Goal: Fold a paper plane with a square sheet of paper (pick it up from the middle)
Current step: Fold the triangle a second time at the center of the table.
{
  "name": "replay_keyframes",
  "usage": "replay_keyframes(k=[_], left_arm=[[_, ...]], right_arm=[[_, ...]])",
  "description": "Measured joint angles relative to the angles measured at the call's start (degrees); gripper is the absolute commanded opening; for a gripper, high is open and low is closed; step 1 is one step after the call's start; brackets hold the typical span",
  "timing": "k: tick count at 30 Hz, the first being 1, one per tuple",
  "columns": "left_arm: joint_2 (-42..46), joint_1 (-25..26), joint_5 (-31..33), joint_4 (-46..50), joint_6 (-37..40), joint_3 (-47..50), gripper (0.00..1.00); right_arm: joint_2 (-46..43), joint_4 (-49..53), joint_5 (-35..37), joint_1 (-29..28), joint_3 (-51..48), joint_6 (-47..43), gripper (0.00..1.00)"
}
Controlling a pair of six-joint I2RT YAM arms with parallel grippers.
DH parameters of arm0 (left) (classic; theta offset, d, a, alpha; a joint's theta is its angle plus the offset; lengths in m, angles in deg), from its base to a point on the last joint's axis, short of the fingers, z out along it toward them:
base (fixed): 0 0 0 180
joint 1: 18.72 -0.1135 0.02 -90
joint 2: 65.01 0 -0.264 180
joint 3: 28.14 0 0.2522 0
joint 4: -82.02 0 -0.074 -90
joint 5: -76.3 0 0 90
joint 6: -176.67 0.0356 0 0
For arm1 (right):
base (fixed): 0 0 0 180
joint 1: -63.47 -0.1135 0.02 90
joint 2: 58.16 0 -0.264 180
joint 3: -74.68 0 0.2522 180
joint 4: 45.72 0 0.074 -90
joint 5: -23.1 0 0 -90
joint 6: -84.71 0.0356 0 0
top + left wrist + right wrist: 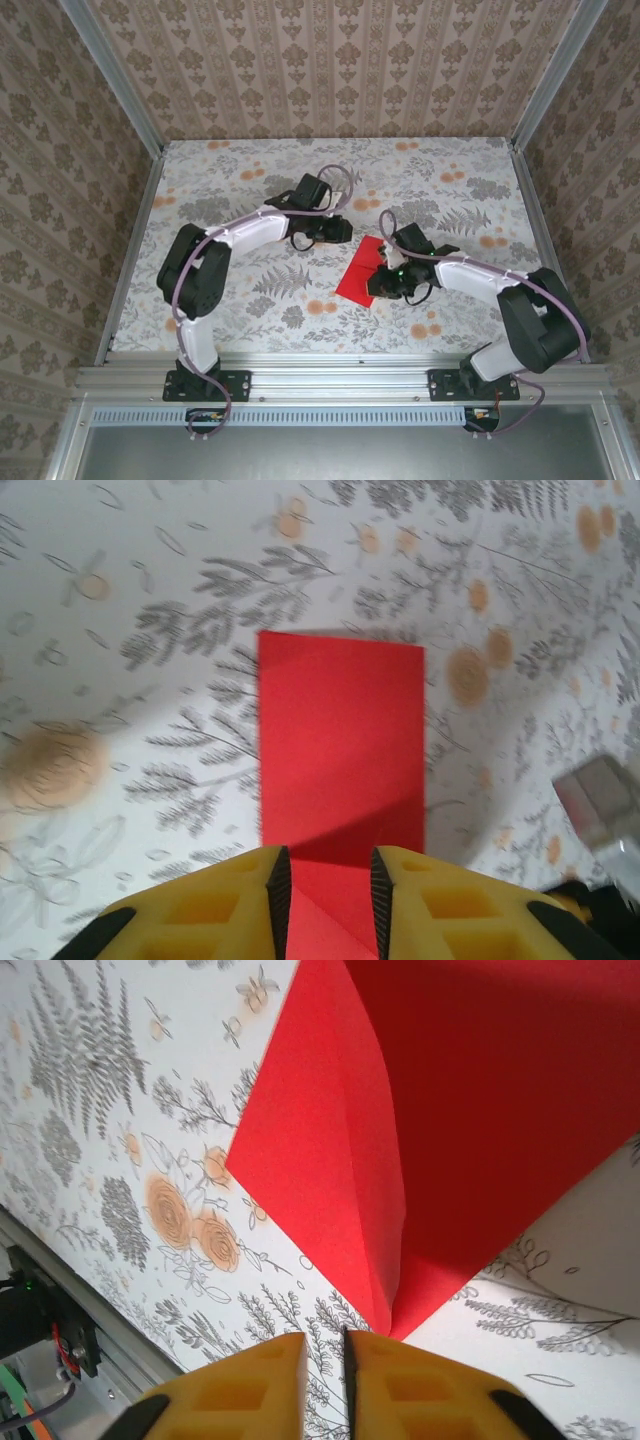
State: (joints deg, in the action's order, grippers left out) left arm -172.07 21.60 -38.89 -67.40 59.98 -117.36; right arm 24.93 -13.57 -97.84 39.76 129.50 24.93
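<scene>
Lying half-folded on the table (250, 300), the red paper (340, 740) could spring open, since the left gripper (328, 900) hovers parted above the table and the right gripper (325, 1360), barely parted, sits just off its corner.

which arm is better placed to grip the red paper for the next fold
Right, probably: the left claw still hovers above the table, short of the red paper, its jaws parted. The right claw sits just short of a folded corner, with nothing between its jaws.
</scene>
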Motion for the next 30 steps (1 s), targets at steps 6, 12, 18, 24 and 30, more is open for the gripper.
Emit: replay_keyframes(k=[6, 12, 18, 24, 30], left_arm=[[0.96, 3.78, 0.17, -0.13, -0.17, 4.55, 0.34], [-0.2, 5.11, 0.13, -0.85, -0.74, 6.82, 0.34], [-2.67, 5.62, -0.2, -2.95, -1.6, 6.88, 0.34], [-4.76, 5.75, -0.5, -3.54, -1.79, 7.06, 0.35], [-4.42, 5.7, -0.2, -3.48, -1.79, 7.69, 0.41]], right_arm=[[-0.13, -0.22, -0.96, 4.61, 0.13, -0.04, 0.31], [-0.04, -1.68, -1.36, 6.73, 0.13, -0.09, 0.35], [2.69, -5.6, -4.0, 6.73, 0.13, -0.07, 0.36], [6.62, -8.59, -5.66, 6.71, 0.13, 0.0, 0.35], [10.16, -11.63, -6.51, 5.73, 0.13, 0.87, 0.3]])
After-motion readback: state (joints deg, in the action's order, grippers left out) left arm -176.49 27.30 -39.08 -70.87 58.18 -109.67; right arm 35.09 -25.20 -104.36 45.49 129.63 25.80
